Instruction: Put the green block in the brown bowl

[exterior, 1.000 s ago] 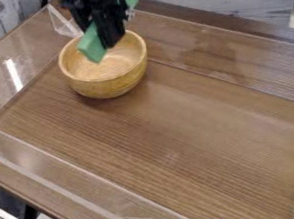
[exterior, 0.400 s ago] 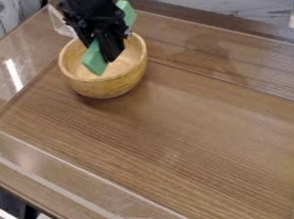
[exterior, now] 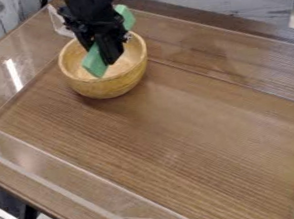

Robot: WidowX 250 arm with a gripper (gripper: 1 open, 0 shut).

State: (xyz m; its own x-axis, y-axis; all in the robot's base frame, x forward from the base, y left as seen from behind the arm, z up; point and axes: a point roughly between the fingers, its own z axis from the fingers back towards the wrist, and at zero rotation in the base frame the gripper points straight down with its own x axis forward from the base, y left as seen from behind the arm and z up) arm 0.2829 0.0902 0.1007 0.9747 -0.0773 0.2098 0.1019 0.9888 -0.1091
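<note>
A round light-brown wooden bowl (exterior: 105,74) sits at the back left of the wooden table. My black gripper (exterior: 97,39) reaches down into it from above, shut on the green block (exterior: 98,59). The block hangs tilted between the fingers, its lower end down inside the bowl's hollow. Whether that end touches the bowl's floor I cannot tell. The middle part of the block is hidden by the fingers.
A clear plastic wall (exterior: 67,207) rims the wooden table (exterior: 192,126) along its front and left sides. The upper end of the green block shows behind the gripper. Grey marbled wall stands at the back.
The gripper has sunk with the green block, carrying its lower end from above the bowl's rim down into the bowl.
</note>
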